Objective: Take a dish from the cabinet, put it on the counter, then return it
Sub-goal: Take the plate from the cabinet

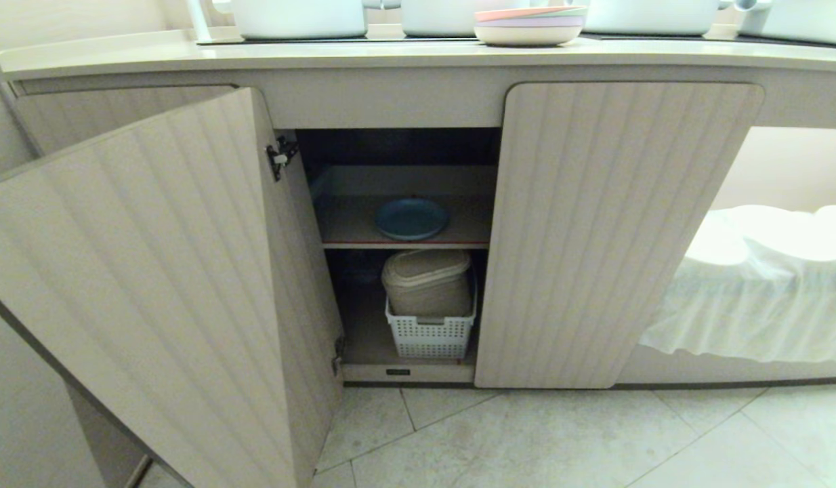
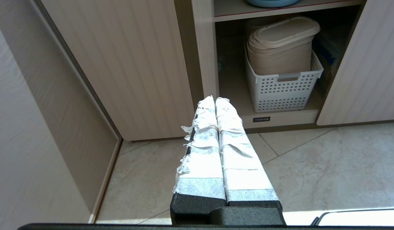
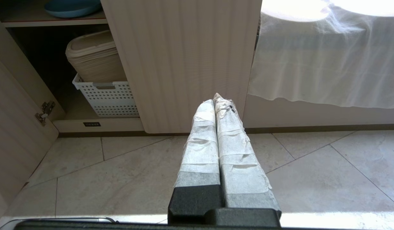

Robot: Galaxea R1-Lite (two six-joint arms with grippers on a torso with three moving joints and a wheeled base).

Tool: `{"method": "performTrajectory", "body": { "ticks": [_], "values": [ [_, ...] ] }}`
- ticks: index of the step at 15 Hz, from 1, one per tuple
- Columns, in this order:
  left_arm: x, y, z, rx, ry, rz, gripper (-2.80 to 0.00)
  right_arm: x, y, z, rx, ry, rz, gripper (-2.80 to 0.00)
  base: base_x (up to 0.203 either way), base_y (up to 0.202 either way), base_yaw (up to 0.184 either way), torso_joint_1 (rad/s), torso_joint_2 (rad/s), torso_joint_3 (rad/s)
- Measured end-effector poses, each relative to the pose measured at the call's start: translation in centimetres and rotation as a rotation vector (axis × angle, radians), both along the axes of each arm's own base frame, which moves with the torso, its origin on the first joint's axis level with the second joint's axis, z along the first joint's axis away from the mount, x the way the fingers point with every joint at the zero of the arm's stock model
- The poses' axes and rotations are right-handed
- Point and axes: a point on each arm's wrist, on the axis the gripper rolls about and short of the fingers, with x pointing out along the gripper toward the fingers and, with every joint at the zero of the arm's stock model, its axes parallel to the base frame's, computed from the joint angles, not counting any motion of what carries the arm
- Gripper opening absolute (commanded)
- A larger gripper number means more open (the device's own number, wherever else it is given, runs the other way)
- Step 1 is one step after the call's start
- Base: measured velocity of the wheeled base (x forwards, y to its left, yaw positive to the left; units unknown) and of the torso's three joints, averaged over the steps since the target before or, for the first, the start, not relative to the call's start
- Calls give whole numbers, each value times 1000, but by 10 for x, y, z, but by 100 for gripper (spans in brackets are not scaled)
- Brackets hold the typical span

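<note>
The blue dish (image 1: 411,218) lies flat on the inner shelf of the cabinet (image 1: 621,230), whose left door (image 1: 154,285) is swung open; its edge also shows as the dish (image 2: 270,2) in the left wrist view and the dish (image 3: 72,8) in the right wrist view. The cream counter (image 1: 391,54) runs above. Neither arm shows in the head view. My left gripper (image 2: 215,99) is shut and empty, low over the floor in front of the open door. My right gripper (image 3: 216,99) is shut and empty, facing the closed right door.
A white perforated basket (image 1: 430,332) holding stacked beige containers (image 1: 426,281) sits on the cabinet floor below the shelf. A pink-topped stack of pastel plates (image 1: 530,26) and white pots (image 1: 299,17) stand on the counter. White cloth (image 1: 757,285) drapes at the right. Tiled floor (image 1: 560,440) lies in front.
</note>
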Motion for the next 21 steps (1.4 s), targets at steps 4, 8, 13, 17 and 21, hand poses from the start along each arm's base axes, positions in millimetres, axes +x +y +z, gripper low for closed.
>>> {"method": "performTrajectory", "body": {
  "ticks": [4,8,13,17,21],
  "values": [
    [0,0,0,-1,0,0,-280,0,0,0,0,0,0,-280,0,0,0,0,0,0],
    [0,0,0,1,-1,-2,-280,0,0,0,0,0,0,-280,0,0,0,0,0,0],
    [0,0,0,4,0,-2,-280,0,0,0,0,0,0,-280,0,0,0,0,0,0],
    [0,0,0,4,-1,-3,-280,0,0,0,0,0,0,-280,0,0,0,0,0,0],
    [0,0,0,4,-1,-2,-280,0,0,0,0,0,0,-280,0,0,0,0,0,0]
  ]
}}
